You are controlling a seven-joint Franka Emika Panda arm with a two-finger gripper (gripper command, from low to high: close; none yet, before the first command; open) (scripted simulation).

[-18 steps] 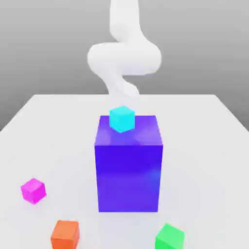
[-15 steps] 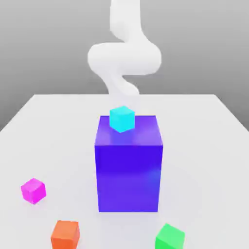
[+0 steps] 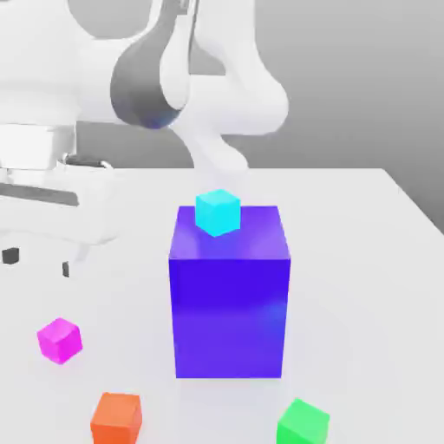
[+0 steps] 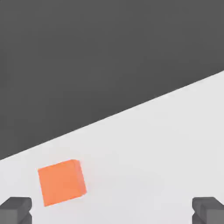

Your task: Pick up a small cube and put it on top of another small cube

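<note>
None stacked: pink cube (image 3: 59,339) lay loose near table (image 3: 364,260) front-left corner.
Gripper (image 4: 112,210): released, empty.
Left: grasp, stack.

The table (image 3: 364,260) has a smooth, matt white surface that carries a faint sheen and soft reflections below the blocks. The big blue block (image 3: 229,312) is glossy, with pale highlights on its top and front faces. The cyan cube (image 3: 217,212), magenta-pink cube (image 3: 60,340), orange cube (image 3: 116,418) and green cube (image 3: 303,423) look like smooth, slightly translucent plastic. The arm (image 3: 217,78) is smooth white plastic with a glossy grey joint. The fingertips (image 4: 15,209) are matt dark grey.
</note>
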